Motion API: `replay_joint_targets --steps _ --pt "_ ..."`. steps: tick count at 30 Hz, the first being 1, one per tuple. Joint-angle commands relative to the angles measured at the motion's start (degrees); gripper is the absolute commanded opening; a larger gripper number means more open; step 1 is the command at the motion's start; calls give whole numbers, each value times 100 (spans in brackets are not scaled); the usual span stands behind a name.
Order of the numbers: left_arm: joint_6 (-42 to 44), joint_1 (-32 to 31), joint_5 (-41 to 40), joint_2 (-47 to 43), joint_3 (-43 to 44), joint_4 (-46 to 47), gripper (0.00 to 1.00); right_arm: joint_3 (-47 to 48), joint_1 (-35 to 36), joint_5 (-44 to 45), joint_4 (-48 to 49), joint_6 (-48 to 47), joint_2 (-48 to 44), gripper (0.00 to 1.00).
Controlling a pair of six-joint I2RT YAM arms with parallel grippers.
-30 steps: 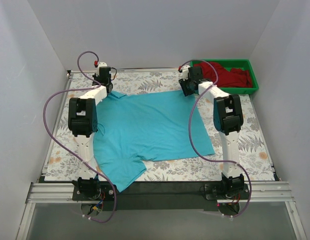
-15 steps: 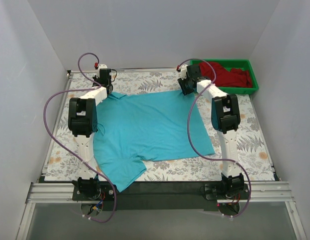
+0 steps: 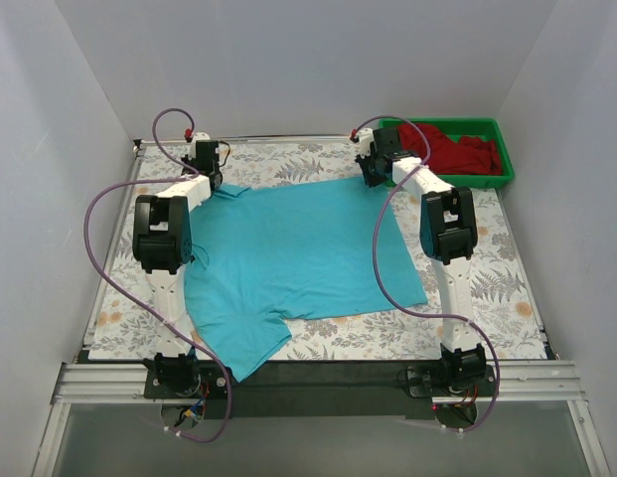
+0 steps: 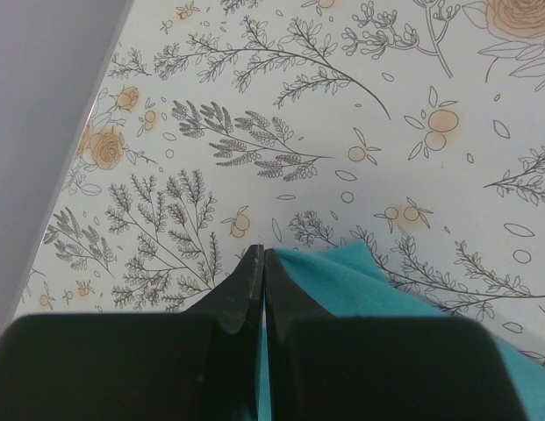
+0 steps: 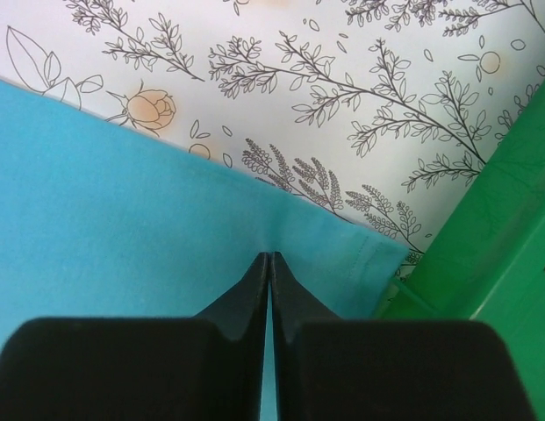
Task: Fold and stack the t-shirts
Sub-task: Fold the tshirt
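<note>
I have left gripper clamped shut on the far edge and right gripper shut on top of the turquoise t-shirt [image 3: 298, 248], spread flat on the table [image 3: 507, 298]; shallow edge bites may slip if I pull unevenly.

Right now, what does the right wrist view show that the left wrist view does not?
Only the right wrist view: the green tray beside the blue shirt. Only the left wrist view: the grey wall. Both: a gripper shut at the blue shirt, right gripper and left gripper, over the flowered table.
</note>
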Motion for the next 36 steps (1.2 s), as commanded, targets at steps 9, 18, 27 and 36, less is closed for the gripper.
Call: replay_joint_targets --steps 9,18,27,36 --pt "52 247 -344 -812 -255 2 0 -720 192 -373 -669 300 -382 7" --pt "17 414 -423 -742 -106 -50 0 -1071 420 -663 -836 292 -760 7" --pt "-265 379 289 -680 193 -182 0 560 289 -4 -783 2 -129 18" --pt "-300 370 403 -627 141 -200 0 1029 86 14 -652 -306 242 40"
